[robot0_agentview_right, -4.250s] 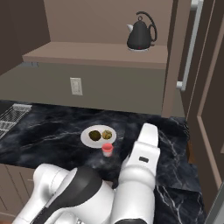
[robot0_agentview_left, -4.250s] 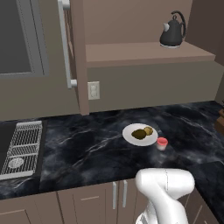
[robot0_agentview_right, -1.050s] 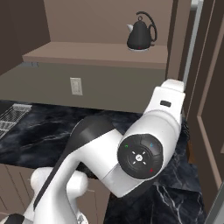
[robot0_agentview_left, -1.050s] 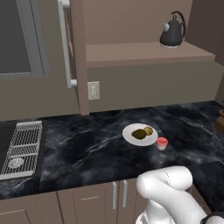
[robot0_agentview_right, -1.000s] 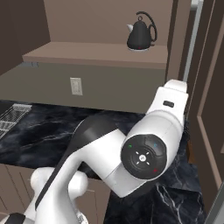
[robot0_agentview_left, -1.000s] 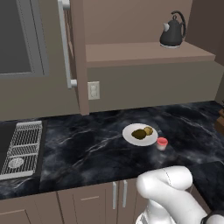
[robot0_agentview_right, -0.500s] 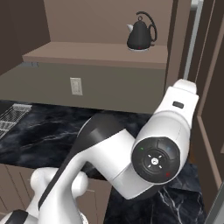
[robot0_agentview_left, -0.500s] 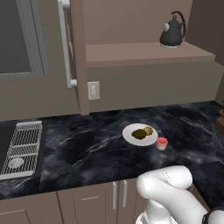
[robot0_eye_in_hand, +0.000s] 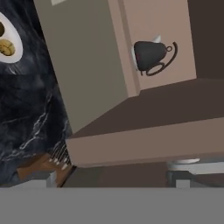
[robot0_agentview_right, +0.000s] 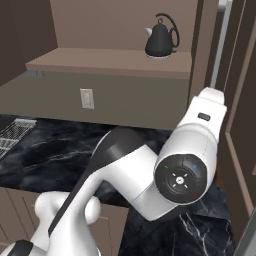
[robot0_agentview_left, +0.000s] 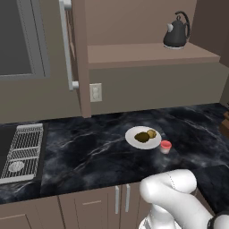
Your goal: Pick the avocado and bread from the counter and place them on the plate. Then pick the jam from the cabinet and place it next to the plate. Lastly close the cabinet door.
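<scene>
Gripper state: cannot tell, fingers hidden. Arm swung up toward cabinet door [robot0_agentview_right: 235,100] at 2 o'clock. Avocado [robot0_agentview_left: 142,137], bread [robot0_agentview_left: 152,133] on plate [robot0_agentview_left: 134,141]; jam [robot0_agentview_left: 166,146] beside it. Door still open.

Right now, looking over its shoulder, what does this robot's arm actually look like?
The arm is glossy white, built of thick rounded tube sections joined by dark grey to black bands at the joints. One joint ends in a round dark cap with small coloured dots and arrow-like marks around its centre. A small dark slot sits on the upper white link. No loose cables show.
</scene>
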Robot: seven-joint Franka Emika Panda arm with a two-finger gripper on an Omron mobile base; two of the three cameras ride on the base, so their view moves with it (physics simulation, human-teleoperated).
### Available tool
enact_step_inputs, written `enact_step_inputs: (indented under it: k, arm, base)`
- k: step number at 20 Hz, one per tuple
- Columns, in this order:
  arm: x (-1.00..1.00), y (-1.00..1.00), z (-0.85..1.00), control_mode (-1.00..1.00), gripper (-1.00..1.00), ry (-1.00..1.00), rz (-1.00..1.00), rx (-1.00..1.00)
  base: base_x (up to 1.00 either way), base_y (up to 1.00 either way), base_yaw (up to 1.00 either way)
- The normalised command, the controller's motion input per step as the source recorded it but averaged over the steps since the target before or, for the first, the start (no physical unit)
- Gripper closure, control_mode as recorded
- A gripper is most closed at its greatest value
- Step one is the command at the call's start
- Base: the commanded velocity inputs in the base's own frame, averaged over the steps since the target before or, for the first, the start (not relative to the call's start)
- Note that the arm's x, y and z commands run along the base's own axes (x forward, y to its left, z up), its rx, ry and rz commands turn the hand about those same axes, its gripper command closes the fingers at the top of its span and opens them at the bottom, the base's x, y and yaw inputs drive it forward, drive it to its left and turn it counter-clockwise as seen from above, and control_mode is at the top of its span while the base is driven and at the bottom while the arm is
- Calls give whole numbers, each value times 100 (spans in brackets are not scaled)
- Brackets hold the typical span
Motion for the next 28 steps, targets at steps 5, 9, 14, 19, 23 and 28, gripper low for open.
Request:
enact_step_inputs:
  k: [5, 9, 14, 19, 23, 28]
  arm:
    - [33, 0, -10, -100, -100, -2, 0, 0]
    - [33, 0, -7, -100, -100, -4, 0, 0]
    - [20, 4, -2, -100, -100, -2, 1, 0]
    - [0, 54, 8, -100, -100, 1, 13, 0]
    - [0, 68, 4, -100, -100, 7, 19, 0]
    - [19, 60, 0, -100, -100, 5, 20, 0]
  base:
    - [0, 0, 0]
    - [0, 0, 0]
    - [0, 0, 0]
    - [0, 0, 0]
    - [0, 0, 0]
    - [0, 0, 0]
